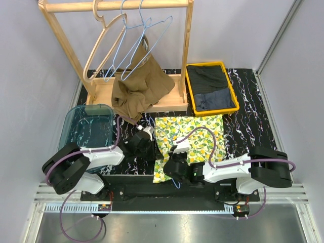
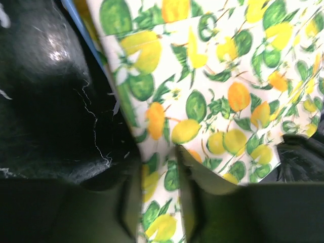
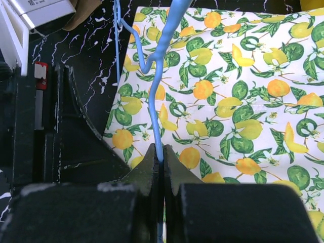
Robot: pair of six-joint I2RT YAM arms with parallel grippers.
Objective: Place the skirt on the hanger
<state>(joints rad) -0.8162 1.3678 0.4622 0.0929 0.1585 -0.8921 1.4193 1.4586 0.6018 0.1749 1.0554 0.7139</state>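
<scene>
The lemon-print skirt [image 1: 195, 132] lies flat on the black marbled table, in front of the arms. My right gripper [image 1: 175, 154] is at its near-left corner, shut on a blue wire hanger [image 3: 162, 66] that runs up over the skirt's [image 3: 243, 91] left part; the jaws [image 3: 160, 152] pinch the wire. My left gripper [image 1: 147, 135] is at the skirt's left edge. In the left wrist view its fingers [image 2: 158, 152] stand close together with skirt fabric [image 2: 228, 76] between them, closing on it but not yet pinching it.
A wooden rack [image 1: 116, 6] at the back holds a wooden hanger [image 1: 104, 40], blue wire hangers [image 1: 144, 38] and a brown garment [image 1: 139, 88]. A yellow bin [image 1: 188, 86] of dark clothes is at the back right. A translucent blue bin [image 1: 91, 126] is at the left.
</scene>
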